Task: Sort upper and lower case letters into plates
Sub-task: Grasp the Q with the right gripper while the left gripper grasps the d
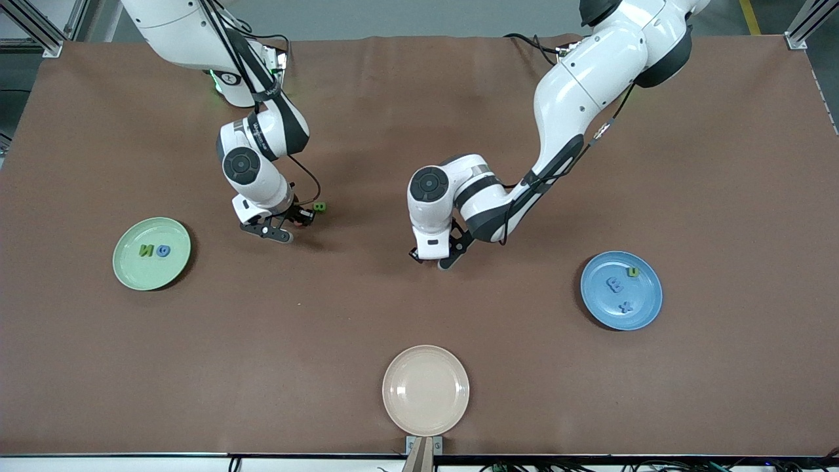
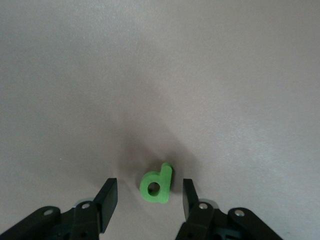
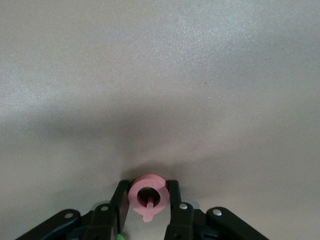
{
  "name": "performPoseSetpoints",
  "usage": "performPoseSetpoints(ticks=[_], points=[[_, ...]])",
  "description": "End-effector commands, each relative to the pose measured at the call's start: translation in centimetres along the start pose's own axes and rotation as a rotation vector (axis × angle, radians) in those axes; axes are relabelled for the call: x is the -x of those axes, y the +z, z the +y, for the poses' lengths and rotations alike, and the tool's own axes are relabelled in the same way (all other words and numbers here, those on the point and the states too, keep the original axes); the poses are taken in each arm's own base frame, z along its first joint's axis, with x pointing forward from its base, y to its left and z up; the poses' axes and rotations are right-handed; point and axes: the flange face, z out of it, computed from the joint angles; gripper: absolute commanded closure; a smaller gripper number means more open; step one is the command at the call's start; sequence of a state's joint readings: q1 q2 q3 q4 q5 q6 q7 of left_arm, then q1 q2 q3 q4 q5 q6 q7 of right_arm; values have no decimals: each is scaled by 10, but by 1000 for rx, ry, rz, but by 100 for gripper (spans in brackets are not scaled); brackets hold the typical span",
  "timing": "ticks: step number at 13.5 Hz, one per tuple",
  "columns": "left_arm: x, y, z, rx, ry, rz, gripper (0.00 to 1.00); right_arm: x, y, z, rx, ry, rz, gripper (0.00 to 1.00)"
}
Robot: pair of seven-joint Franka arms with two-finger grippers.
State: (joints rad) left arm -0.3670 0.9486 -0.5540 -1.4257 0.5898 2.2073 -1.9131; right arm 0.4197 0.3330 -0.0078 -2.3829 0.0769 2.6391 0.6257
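My right gripper (image 1: 292, 221) (image 3: 147, 192) is shut on the pink letter Q (image 3: 136, 196), low over the table's middle. A green letter (image 1: 320, 207) lies on the table beside it. My left gripper (image 1: 432, 260) (image 2: 150, 189) is open and down at the table, its fingers on either side of a green letter d (image 2: 156, 184) without touching it. In the front view the hand hides the d. The pale green plate (image 1: 131, 275) holds a green N (image 1: 145, 250) and a blue letter (image 1: 163, 250). The blue plate (image 1: 645, 313) holds a blue B (image 1: 614, 284), a blue x (image 1: 626, 306) and a green letter (image 1: 633, 271).
A cream plate (image 1: 425, 390) with nothing in it sits at the table's edge nearest the front camera, straight in front of my left gripper. The brown table (image 1: 419, 314) is bare between the plates but for two green letters.
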Motion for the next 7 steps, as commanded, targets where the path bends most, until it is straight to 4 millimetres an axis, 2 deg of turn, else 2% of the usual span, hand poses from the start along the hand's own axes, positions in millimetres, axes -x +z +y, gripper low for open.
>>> performPoseSetpoints(ticks=[1, 2, 4, 6, 7], points=[[-1, 3, 5, 10, 21, 6, 40, 14, 8, -4, 9, -2, -19, 81], [-1, 4, 5, 15, 23, 4, 41, 14, 5, -5, 9, -4, -19, 81], [-4, 5, 5, 13, 25, 9, 52, 11, -10, -2, 10, -14, -25, 82], [-3, 7, 5, 12, 43, 8, 76, 0, -42, 11, 8, -54, -32, 83], [-4, 7, 5, 12, 43, 7, 87, -12, -56, 27, 5, -71, -40, 84]])
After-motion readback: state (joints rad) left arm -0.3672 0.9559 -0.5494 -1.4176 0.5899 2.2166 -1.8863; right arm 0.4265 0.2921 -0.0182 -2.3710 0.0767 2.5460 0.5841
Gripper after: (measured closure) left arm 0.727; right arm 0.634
